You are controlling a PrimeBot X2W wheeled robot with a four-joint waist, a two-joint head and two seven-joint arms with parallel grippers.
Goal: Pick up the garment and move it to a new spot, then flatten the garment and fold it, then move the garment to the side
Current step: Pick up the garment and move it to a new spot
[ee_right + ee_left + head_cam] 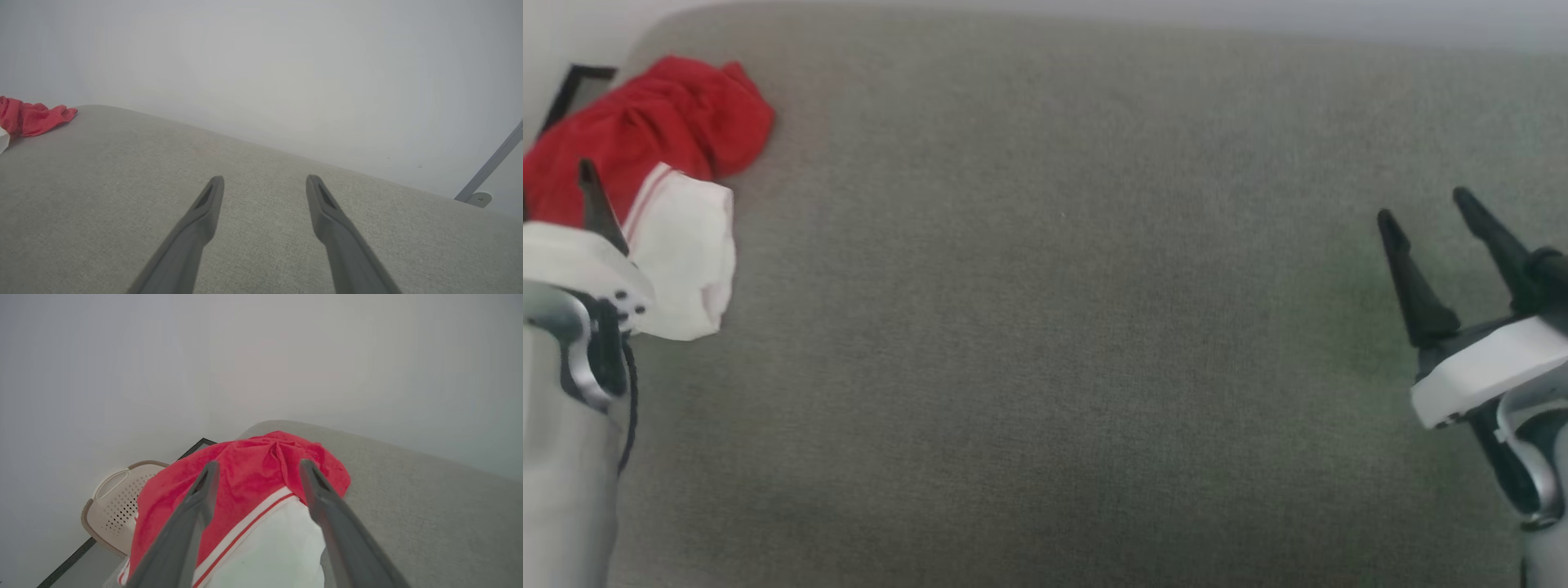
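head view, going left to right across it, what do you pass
garment → bare grey padded surface → right gripper

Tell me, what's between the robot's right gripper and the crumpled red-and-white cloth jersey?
Nothing sits there. In the head view, bare grey woven cushion stretches from the right gripper to the red jersey.

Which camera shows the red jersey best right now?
Left wrist view: the jersey lies bunched and central between the fingers of the open left hand, striped trim visible. Head view has it far left, partly behind that hand; right wrist view catches a red corner.
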